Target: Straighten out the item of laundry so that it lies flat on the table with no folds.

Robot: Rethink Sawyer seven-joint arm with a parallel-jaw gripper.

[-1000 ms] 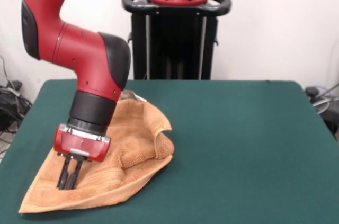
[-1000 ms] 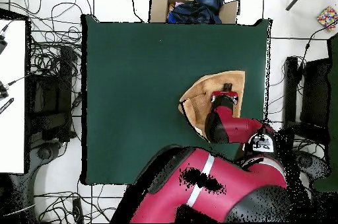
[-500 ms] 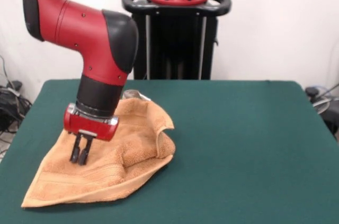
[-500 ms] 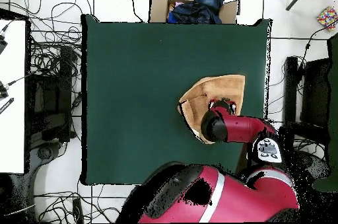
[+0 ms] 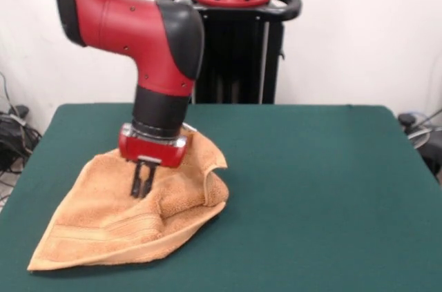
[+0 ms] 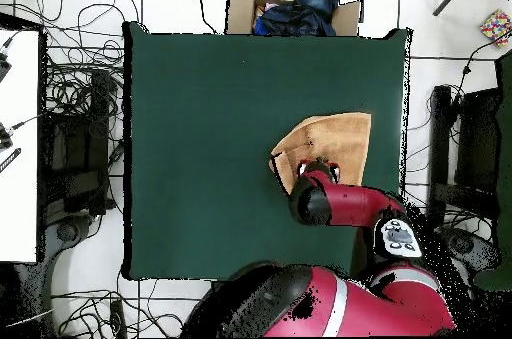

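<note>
From the front I see the towel (image 5: 135, 212) lying on the green worktop (image 5: 311, 188), close to its left edge and reaching toward the near left corner. It is not flat: the right side is bunched and folded over, with a raised flap, while the near left corner runs out to a flat point with a stripe band across it. My gripper (image 5: 141, 186) hangs over the middle of the towel, pointing down, its tips at the cloth; the fingers (image 5: 137, 180) sit close together, nearly touching, and I cannot tell whether any cloth is pinched between them.

From overhead the towel (image 6: 335, 140) lies near the worktop's (image 6: 200, 135) right edge, about halfway along it. The arm (image 6: 340, 200) covers the towel's lower part, and the gripper itself is hidden beneath it.
</note>
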